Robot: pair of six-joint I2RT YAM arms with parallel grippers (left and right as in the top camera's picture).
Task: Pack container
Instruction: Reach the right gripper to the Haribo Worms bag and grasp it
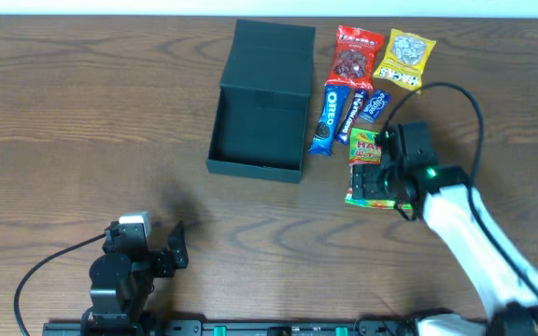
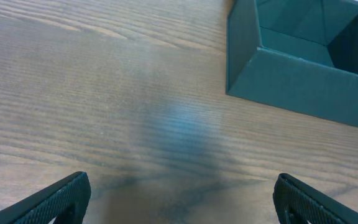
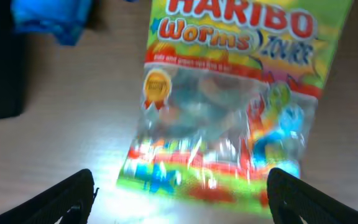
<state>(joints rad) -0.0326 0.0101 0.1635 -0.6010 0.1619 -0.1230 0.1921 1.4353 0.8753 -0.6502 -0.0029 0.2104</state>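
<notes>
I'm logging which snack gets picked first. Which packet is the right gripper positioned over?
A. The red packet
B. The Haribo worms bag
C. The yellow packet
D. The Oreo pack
B: in the right wrist view the Haribo worms bag fills the space ahead of the right gripper, whose fingers are spread open on either side of it and not closed on it.

The left arm is all black, with a grey-white camera block and 1 thin black cable. The right arm has a white shell, a green light and a looping black cable. The jaws are black and ribbed.
</notes>
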